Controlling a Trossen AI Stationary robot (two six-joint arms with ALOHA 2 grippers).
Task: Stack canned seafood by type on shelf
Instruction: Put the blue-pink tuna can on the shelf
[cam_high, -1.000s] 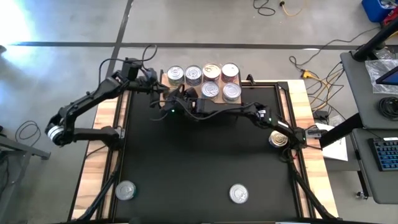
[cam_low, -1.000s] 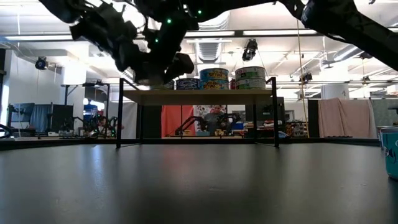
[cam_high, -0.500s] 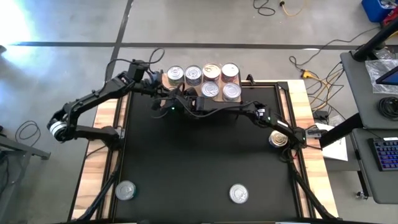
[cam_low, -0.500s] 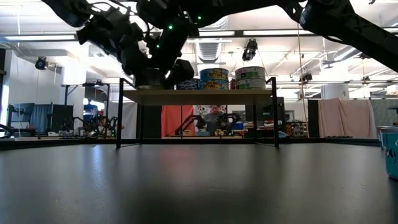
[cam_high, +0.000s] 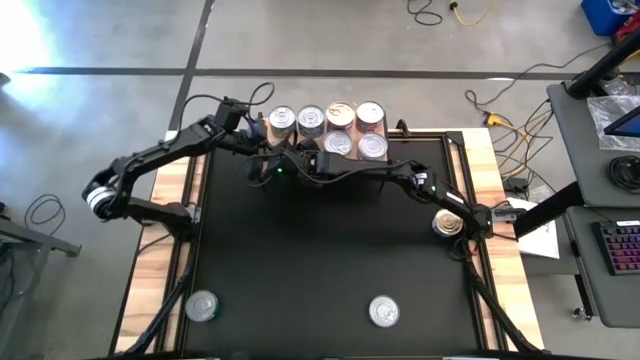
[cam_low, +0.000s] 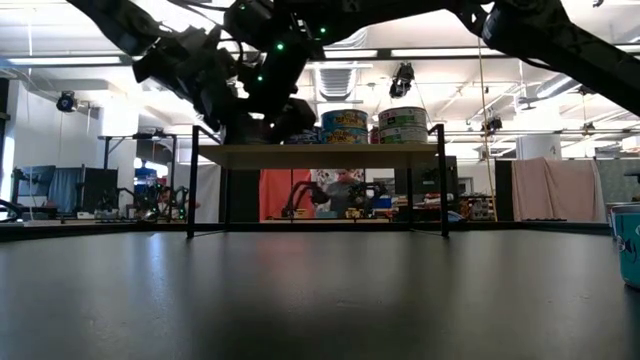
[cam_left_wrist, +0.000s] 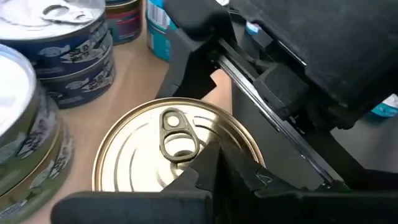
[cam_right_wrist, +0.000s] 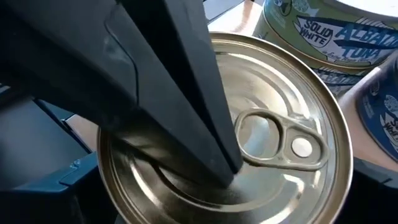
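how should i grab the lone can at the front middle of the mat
Pinch the can across its low side wall, coming straight down from above. It lies flat with its lid up. It is round, so any pinch direction works, and the bare black mat around it leaves room for both fingers.

From overhead I can't see either gripper's fingertips: both arms cross over the left end of the shelf (cam_high: 330, 135) and cover whatever sits there. My low view hides that same corner behind dark arm links, and the can (cam_low: 628, 243) at the right edge is cut off, only a sliver showing. In the left wrist view the gold-lidded can (cam_left_wrist: 177, 149) runs under the dark finger (cam_left_wrist: 230, 174), so its near rim is hidden. In the right wrist view a finger (cam_right_wrist: 180, 87) covers a good part of the lid. Labels overhead are too small for me to read.
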